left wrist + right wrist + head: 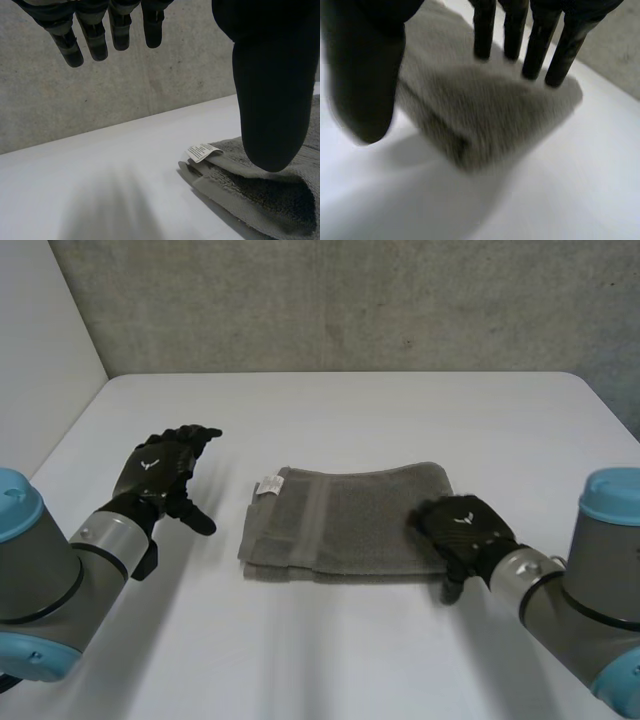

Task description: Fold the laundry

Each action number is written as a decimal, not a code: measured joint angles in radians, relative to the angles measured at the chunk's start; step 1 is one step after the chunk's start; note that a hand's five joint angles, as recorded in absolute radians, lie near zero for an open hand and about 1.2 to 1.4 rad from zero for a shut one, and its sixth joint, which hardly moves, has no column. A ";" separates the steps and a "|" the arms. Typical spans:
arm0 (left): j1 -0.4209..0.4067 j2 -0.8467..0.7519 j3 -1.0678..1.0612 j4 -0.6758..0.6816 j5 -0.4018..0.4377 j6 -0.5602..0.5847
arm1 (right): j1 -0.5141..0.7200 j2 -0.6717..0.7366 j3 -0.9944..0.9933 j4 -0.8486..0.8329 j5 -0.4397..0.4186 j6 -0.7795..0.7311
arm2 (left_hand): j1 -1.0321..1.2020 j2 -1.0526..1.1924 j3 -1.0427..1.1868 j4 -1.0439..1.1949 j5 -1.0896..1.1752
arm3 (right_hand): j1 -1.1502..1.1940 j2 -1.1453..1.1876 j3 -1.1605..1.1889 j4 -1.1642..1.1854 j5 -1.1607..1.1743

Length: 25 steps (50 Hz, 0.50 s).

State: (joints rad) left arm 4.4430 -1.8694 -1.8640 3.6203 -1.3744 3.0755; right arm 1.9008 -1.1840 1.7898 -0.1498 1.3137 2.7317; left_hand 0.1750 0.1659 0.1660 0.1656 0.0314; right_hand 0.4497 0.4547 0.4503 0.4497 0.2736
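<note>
In the middle of the worktop point(330, 420) lies the folded towel point(350, 525), likely soft and floppy, best pinched at a corner, right hand point(462, 528) straight-fingered on one end, left hand point(155, 472) spread nearby.

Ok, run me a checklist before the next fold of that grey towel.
1. The folded grey terry towel lies flat on the white table: ok.
2. The left hand is open and apart from the towel, near its white label: ok.
3. The right hand is over the towel's right end, fingers straight: ok.
4. Right fingertips touch the cloth: cannot tell.
5. Layers flush at the label end: not ok, a lower layer peeks out.
</note>
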 measured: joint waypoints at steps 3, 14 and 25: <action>-0.003 -0.002 0.000 0.000 0.000 0.000 | -0.032 0.016 0.015 -0.030 -0.005 -0.036 | 0.000 0.000 0.000 0.000 0.000 | 0.411 0.405 0.392 0.389 0.416; -0.014 -0.003 -0.001 -0.001 0.000 0.000 | -0.007 0.006 -0.082 -0.096 0.070 -0.269 | 0.000 0.000 0.000 0.000 0.000 | 0.863 0.863 0.889 0.889 0.883; -0.016 0.004 -0.001 -0.001 -0.002 -0.001 | 0.412 0.149 -0.368 -0.097 0.085 -0.387 | 0.000 0.000 0.000 0.000 0.000 | 0.865 0.870 0.892 0.889 0.890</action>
State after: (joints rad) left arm 4.4270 -1.8656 -1.8654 3.6197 -1.3760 3.0743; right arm 2.3131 -1.0351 1.4215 -0.2466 1.3982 2.3447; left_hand 0.1750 0.1659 0.1660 0.1656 0.0314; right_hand 1.3145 1.3245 1.3424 1.3392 1.1635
